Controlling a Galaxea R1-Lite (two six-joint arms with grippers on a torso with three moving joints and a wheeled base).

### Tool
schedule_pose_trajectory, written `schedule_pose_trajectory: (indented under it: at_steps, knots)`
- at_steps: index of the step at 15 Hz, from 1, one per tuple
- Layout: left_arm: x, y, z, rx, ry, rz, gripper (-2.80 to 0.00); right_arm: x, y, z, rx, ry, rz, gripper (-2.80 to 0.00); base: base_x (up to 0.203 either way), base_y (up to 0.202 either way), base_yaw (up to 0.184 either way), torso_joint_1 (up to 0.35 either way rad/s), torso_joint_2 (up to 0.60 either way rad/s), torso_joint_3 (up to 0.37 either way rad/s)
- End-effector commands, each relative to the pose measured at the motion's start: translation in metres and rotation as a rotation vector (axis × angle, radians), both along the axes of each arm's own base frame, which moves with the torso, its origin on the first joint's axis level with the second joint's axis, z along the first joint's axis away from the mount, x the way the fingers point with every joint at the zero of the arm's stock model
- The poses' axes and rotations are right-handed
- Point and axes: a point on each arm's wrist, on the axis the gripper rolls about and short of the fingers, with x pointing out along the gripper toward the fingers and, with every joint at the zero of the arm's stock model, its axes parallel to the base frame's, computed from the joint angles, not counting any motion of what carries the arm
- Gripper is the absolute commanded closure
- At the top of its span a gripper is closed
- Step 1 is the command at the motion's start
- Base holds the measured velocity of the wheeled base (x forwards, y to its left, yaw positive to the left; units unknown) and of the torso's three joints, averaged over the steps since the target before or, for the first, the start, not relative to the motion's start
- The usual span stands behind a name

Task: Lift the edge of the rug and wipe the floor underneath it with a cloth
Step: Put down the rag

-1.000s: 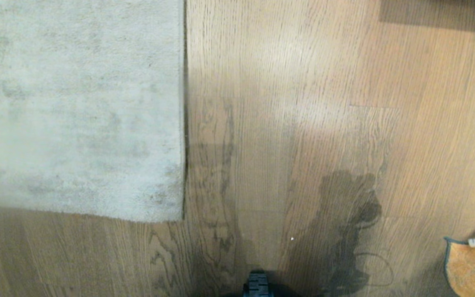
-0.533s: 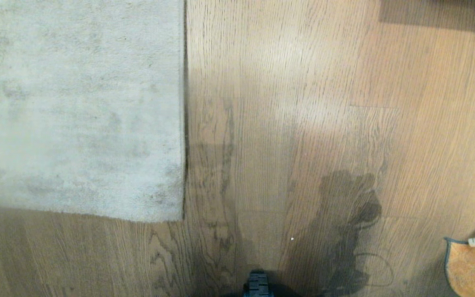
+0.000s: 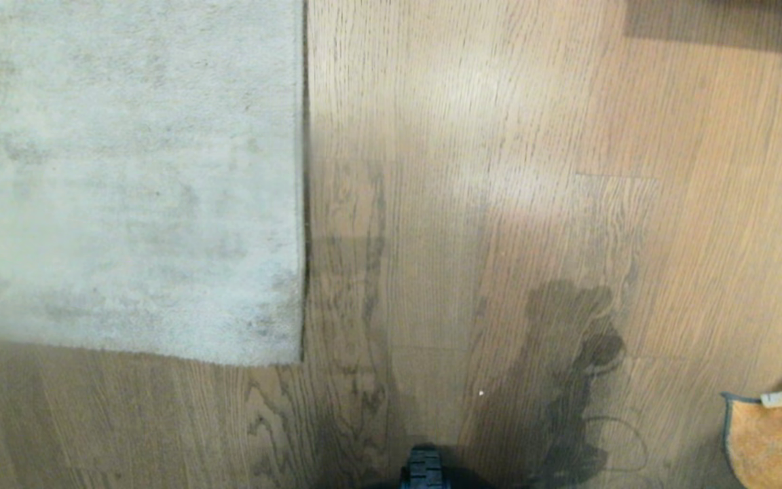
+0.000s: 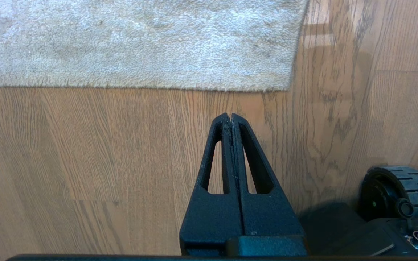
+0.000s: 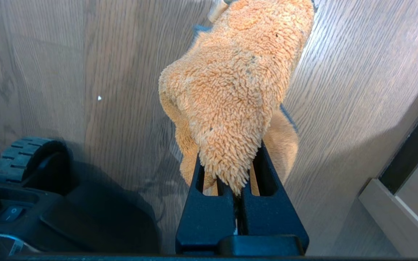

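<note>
- Right gripper (image 5: pixel 236 188) pinches the orange cloth (image 5: pixel 236 90), which shows at 4 o'clock in the head view.
- Left gripper (image 4: pixel 231 116), fingers pressed together, holds nothing above the floor (image 4: pixel 103 145).
- Rug edge (image 4: pixel 140 86) lies flat at its 12 o'clock.
- A black wheel (image 4: pixel 399 190) sits at its 4 o'clock.

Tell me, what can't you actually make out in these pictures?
- Floor under the rug: hidden in the head and left wrist views, since the rug lies flat on it.
- Cloth: the head view's corner cuts most of it off.
- Right gripper tips: buried in the cloth's pile in its wrist view.
- Both arms: out of the head view.
- Rug's full extent: runs past the picture edges.
- Dark strip beside the floor: cut off, unidentifiable.
</note>
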Motion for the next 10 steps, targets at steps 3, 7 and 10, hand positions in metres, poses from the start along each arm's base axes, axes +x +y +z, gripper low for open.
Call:
schedule_pose_trajectory:
  at_steps: [3, 7, 10]
  knots:
    - [0.000, 0.000, 0.000, 0.001, -0.001, 0.000, 0.00, 0.010, 0.000, 0.022, 0.003, 0.076, 0.016, 0.00, 0.000, 0.000, 0.000, 0.000, 0.00, 0.000]
    - [0.000, 0.000, 0.000, 0.001, -0.001, 0.000, 0.00, 0.039, 0.001, 0.062, 0.006, 0.147, 0.039, 0.00, 0.000, 0.000, 0.000, 0.000, 0.00, 0.000]
    - [0.000, 0.000, 0.000, 0.001, -0.001, 0.000, 0.00, 0.075, 0.001, 0.082, 0.006, 0.150, 0.031, 0.00, 0.000, 0.000, 0.000, 0.000, 0.00, 0.000]
